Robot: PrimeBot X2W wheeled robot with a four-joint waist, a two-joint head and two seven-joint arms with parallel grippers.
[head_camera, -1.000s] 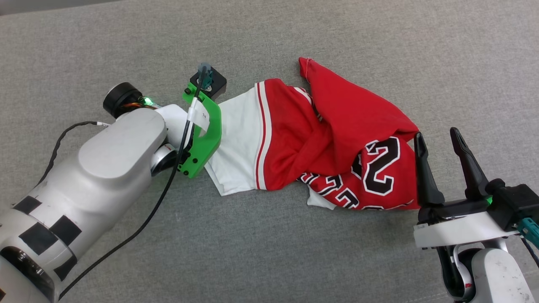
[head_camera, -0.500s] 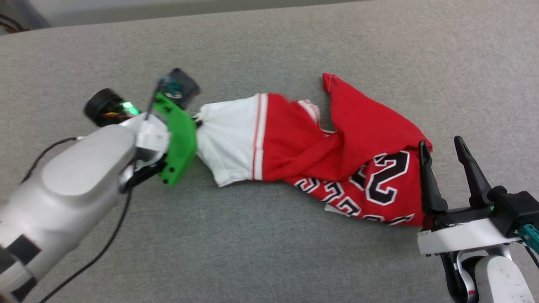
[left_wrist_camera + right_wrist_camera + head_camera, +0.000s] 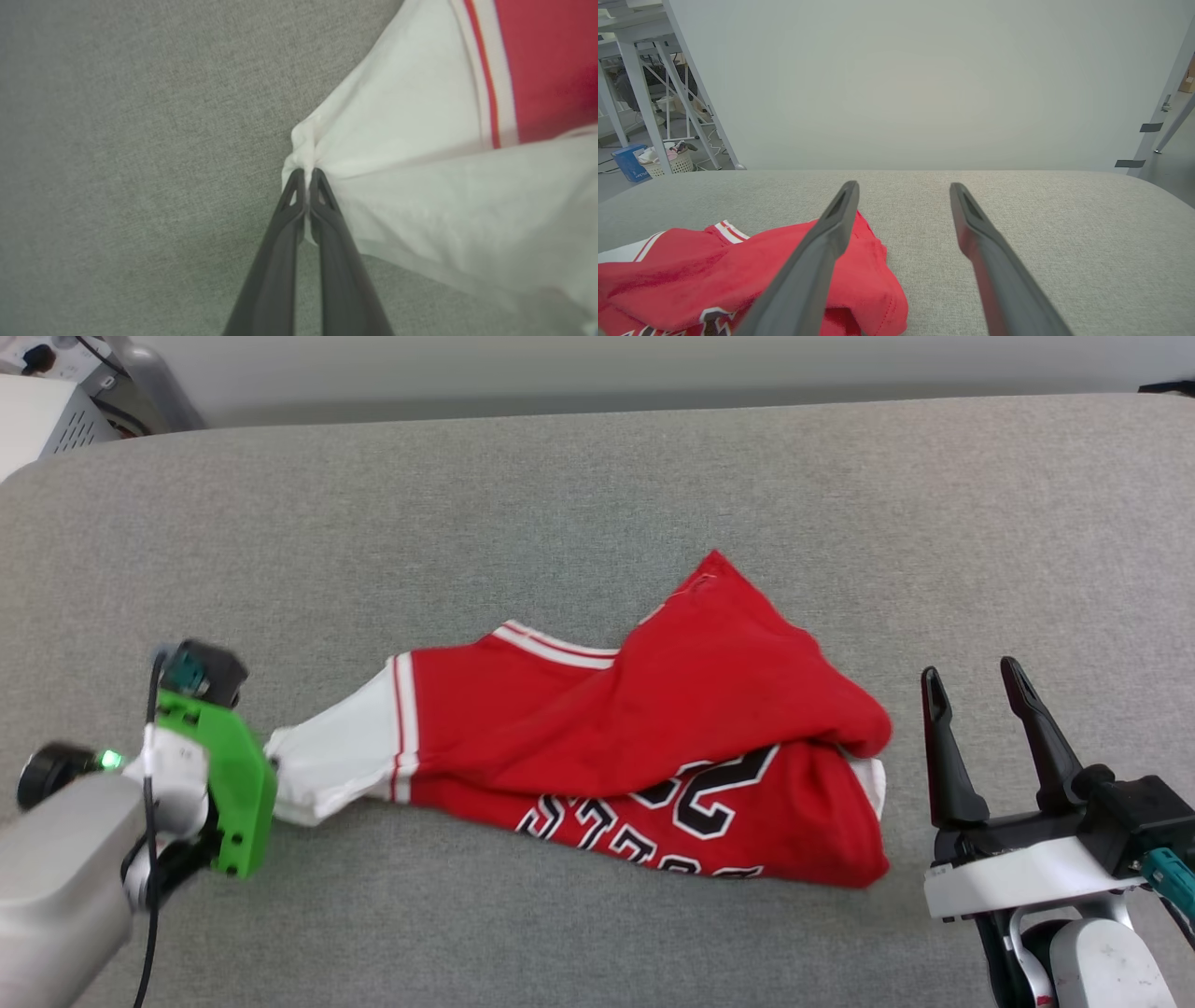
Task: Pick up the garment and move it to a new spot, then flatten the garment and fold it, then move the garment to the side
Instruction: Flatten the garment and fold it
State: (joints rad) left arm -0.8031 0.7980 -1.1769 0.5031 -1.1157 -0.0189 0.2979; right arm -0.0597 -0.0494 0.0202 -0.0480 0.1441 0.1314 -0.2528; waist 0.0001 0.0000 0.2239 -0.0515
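Evidently limp and light, best held by edges, the red jersey point(image 3: 653, 728) lies crumpled on the table point(image 3: 597, 504), left claw point(image 3: 306, 175) pinching its white sleeve point(image 3: 420, 93), right claw point(image 3: 971, 681) wide, empty, beside it.

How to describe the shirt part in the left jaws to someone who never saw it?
On the grey surface lies a crumpled red garment. At its left end, pinched in the jaws of the left gripper, is a sleeve: white, set off from the red by striped trim.

There are 1 garment point(image 3: 607, 728), 1 left gripper point(image 3: 306, 177), 1 right gripper point(image 3: 971, 670), 1 grey surface point(image 3: 560, 504) and 1 white basket point(image 3: 668, 164).
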